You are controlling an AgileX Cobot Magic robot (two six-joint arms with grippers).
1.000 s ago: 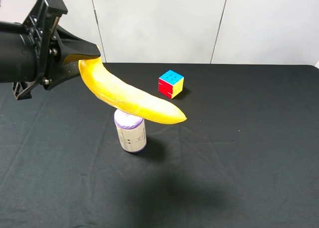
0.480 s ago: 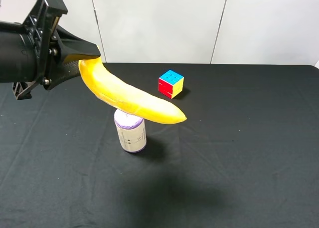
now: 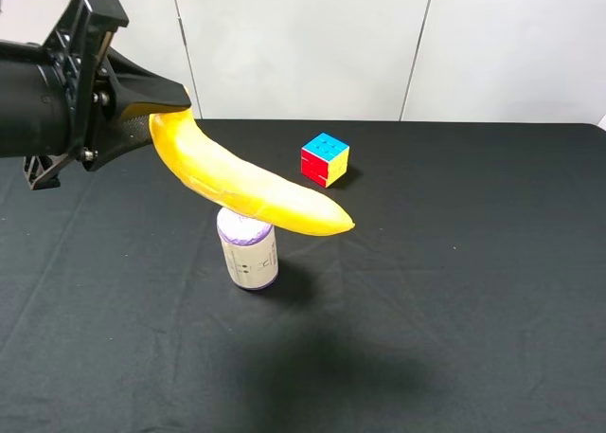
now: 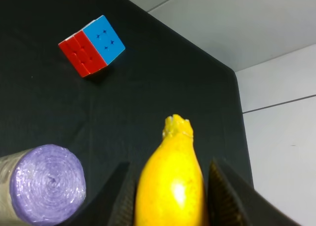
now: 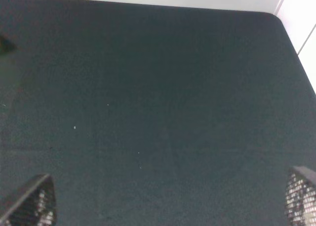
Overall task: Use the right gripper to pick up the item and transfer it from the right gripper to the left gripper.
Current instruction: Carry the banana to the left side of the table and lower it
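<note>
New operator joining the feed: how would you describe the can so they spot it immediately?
On the black table, look left of centre in the high view, just below the yellow banana held up by the left gripper. The can stands upright there: a pale cylinder with a purple top, unlike the multicoloured cube farther back.

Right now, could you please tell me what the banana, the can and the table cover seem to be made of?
Banana: probably a plastic or foam replica; smooth, evenly yellow, slightly glossy. Can: purple crinkled film over the top, pale printed label; body material unclear. Table cover: black matte cloth, with faint creases.
</note>
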